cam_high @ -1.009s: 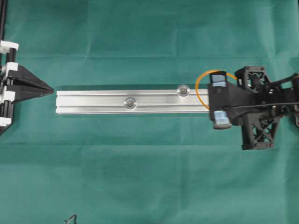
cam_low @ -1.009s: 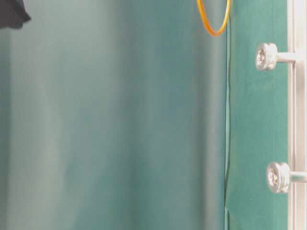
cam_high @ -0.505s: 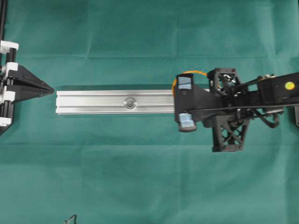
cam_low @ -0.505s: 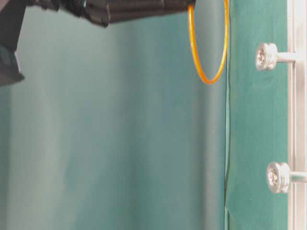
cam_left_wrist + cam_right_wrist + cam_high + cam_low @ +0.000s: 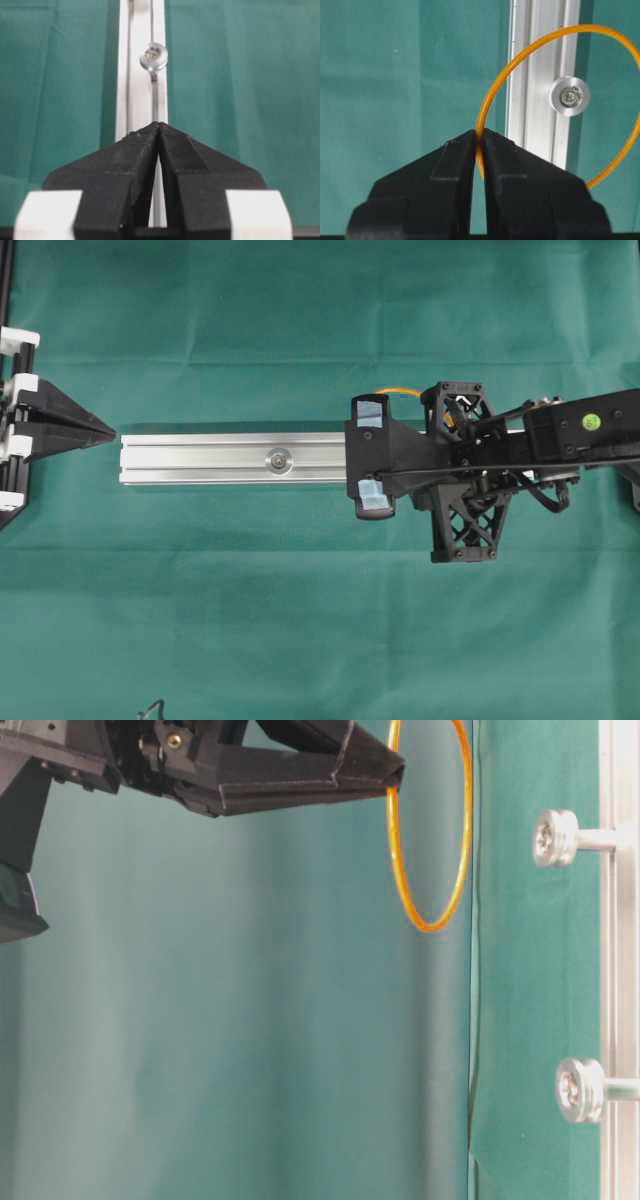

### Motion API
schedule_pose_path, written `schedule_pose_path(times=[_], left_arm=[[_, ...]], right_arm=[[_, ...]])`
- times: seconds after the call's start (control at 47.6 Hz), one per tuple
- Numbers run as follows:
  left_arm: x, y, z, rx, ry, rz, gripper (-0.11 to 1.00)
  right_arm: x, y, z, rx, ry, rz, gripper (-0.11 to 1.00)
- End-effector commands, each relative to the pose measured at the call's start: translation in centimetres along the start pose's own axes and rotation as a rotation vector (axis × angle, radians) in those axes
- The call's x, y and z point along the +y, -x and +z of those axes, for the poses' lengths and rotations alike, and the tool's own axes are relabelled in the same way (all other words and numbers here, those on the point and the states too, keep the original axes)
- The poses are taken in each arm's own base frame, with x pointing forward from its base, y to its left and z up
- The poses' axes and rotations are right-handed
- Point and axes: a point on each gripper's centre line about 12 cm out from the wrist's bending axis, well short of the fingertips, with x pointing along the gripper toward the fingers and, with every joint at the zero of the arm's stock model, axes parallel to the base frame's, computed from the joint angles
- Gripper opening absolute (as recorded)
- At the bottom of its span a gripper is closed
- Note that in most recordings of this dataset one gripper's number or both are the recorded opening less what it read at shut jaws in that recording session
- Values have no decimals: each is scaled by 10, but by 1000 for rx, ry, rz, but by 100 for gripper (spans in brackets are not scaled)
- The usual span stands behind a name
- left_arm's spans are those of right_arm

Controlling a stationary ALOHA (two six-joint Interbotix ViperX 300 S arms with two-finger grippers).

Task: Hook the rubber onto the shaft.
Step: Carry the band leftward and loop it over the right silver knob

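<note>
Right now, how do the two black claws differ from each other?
The right claw pinches an orange rubber ring; the left claw holds nothing. The right one hangs over the silver rail, hiding part of it from above; the left one sits off the rail's end, pointing along it. In the right claw's own camera, a silver knob shows through the ring. Both are shut.

Rubber (image 5: 490, 105) above rail (image 5: 200, 458)

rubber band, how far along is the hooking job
Done: the right gripper is shut on the rubber, lifted clear of the cloth. In hand: the loop hangs above the rail, framing one shaft in the wrist view. Left: lowering it over that shaft.
</note>
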Motion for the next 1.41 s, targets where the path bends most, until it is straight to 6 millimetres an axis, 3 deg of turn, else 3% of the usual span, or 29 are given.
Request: schedule_pose_path(times=[0.0, 0.673, 1.387], left_arm=[[0, 2, 11, -25, -7, -1, 2], [-1, 2, 10, -22, -6, -2, 2], [0, 2, 9, -9, -6, -1, 2]], right_arm=[[1, 8, 8, -33, 0, 6, 8], [2, -23, 1, 4, 1, 4, 8], [2, -24, 0, 0, 1, 7, 8]])
